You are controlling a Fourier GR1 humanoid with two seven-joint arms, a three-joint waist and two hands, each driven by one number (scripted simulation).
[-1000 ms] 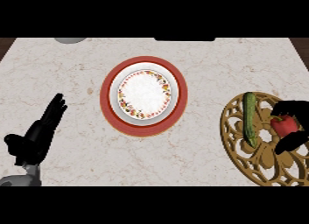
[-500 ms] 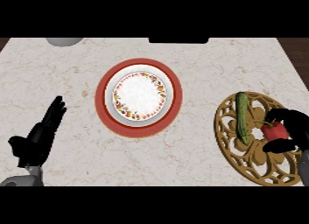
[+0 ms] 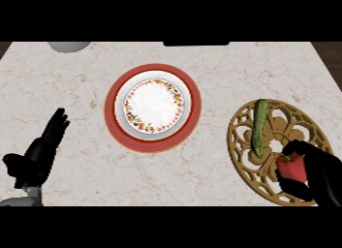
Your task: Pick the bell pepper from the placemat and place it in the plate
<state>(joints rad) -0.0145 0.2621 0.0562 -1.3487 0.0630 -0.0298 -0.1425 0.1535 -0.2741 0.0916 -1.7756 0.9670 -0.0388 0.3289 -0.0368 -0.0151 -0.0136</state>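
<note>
A kitchen: marble counter [image 3: 224, 72], patterned plate [image 3: 153, 106], ornate placemat [image 3: 245, 145] with vegetables.

1 plate [image 3: 157, 105], white w/ red rim; 1 placemat [image 3: 245, 145], gold openwork; 1 red bell pepper [image 3: 290, 167]; 1 long green veg [image 3: 260, 127], prob. cucumber; 2 black hands: left hand [image 3: 39, 154], right hand [image 3: 323, 177]; 1 grey round obj. [image 3: 68, 46] at far edge, can't ID.

The right hand [image 3: 323, 177] has curled round the bell pepper [image 3: 290, 167] — view shifted, placemat [image 3: 239, 145] nearer centre.
</note>
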